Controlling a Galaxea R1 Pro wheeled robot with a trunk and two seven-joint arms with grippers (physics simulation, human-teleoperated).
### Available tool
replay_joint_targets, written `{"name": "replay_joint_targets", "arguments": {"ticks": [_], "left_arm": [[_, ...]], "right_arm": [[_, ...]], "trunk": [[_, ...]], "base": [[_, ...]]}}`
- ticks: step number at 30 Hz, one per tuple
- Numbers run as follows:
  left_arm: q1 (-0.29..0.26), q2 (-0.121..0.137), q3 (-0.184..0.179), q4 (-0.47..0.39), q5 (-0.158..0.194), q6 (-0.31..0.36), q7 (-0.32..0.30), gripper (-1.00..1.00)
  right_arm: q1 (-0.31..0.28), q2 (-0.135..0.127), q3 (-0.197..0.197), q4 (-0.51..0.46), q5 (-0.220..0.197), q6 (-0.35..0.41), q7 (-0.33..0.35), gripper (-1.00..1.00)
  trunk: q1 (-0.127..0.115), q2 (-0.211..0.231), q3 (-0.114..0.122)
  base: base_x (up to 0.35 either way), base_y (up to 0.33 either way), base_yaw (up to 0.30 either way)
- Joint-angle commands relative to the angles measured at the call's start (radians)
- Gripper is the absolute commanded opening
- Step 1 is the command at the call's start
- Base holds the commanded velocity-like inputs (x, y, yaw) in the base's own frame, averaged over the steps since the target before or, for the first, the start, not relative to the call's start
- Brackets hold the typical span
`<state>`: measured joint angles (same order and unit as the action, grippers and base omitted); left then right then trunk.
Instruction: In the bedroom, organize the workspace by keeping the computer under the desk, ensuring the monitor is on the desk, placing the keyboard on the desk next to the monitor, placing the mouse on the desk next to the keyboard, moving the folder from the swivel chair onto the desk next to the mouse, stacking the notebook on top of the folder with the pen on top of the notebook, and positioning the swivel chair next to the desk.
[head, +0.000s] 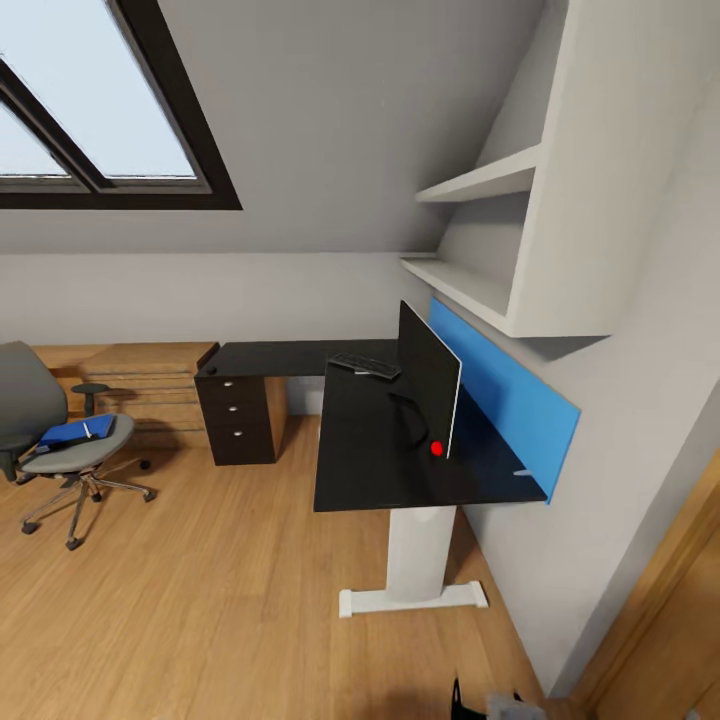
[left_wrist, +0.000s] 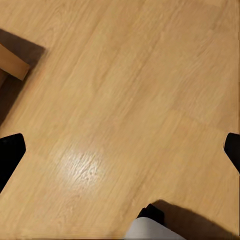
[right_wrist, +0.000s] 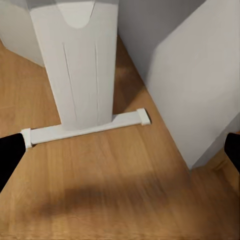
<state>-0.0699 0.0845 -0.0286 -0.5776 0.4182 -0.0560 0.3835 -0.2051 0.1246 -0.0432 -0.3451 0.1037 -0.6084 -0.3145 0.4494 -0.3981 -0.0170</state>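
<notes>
Monitor (head: 428, 380), keyboard (head: 365, 366) on desk (head: 360, 455); left gripper (left_wrist: 120, 150), right gripper (right_wrist: 120, 155) both spread wide, empty

monitor (head: 428, 378) on desk (head: 370, 455), keyboard (head: 365, 365) behind

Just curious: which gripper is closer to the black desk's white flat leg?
Right. The right gripper faces the white leg close by; the left gripper faces light wooden floor.

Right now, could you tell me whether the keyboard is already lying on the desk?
Yes, in the head view the keyboard lies flat on the black top of the desk, just behind the monitor.
</notes>
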Motion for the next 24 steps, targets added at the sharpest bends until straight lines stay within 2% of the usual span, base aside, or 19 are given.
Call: {"name": "replay_joint_targets", "arguments": {"ticks": [1,3,9,12,14,16,17,19,21,24], "left_arm": [[-0.001,-0.002,-0.005,0.020,0.010,-0.019,-0.015,1.00],[-0.001,-0.007,-0.007,0.050,0.009,-0.033,-0.048,1.00],[-0.001,-0.010,-0.007,0.087,0.008,-0.071,-0.072,1.00],[-0.001,-0.013,-0.008,0.122,0.007,-0.142,-0.076,1.00],[-0.001,-0.024,-0.009,0.152,0.006,-0.223,-0.077,1.00],[-0.001,-0.033,-0.009,0.163,0.006,-0.261,-0.078,1.00],[-0.001,-0.051,-0.018,0.174,0.003,-0.293,-0.078,1.00],[-0.001,-0.055,-0.037,0.176,0.001,-0.297,-0.078,1.00],[-0.001,-0.058,-0.075,0.180,0.000,-0.299,-0.077,1.00],[-0.001,-0.058,-0.078,0.181,0.000,-0.299,-0.077,1.00]], "right_arm": [[-0.001,-0.004,-0.005,0.024,0.010,-0.007,-0.005,1.00],[-0.001,-0.011,-0.005,0.048,0.007,-0.012,-0.003,1.00],[-0.001,-0.013,-0.005,0.068,0.003,-0.019,-0.001,1.00],[-0.001,-0.011,-0.001,0.085,0.004,-0.020,0.001,1.00],[-0.001,-0.008,0.002,0.092,0.006,-0.021,0.004,1.00],[-0.001,-0.007,0.004,0.097,0.007,-0.022,0.008,1.00],[-0.001,-0.005,0.020,0.102,0.018,-0.023,0.028,1.00],[-0.001,-0.006,0.032,0.102,0.022,-0.024,0.036,1.00],[-0.001,-0.003,0.046,0.135,0.024,-0.023,0.044,1.00],[-0.001,-0.001,0.047,0.153,0.024,-0.023,0.045,1.00]], "trunk": [[0.001,-0.002,-0.002],[0.001,-0.002,-0.002],[0.001,-0.002,-0.005],[0.001,-0.002,-0.008],[0.001,-0.002,-0.010],[0.001,-0.002,-0.011],[0.001,-0.002,-0.011],[0.001,-0.002,-0.012],[0.001,-0.002,-0.012],[0.001,-0.002,-0.012]], "base": [[0.000,0.000,0.022],[0.000,0.000,0.111],[0.000,0.000,0.205],[0.000,0.000,0.175],[0.000,0.033,0.084],[0.000,0.157,0.038],[0.000,0.278,0.007],[0.000,0.290,0.004],[0.000,0.317,0.033],[0.000,0.329,0.141]]}}
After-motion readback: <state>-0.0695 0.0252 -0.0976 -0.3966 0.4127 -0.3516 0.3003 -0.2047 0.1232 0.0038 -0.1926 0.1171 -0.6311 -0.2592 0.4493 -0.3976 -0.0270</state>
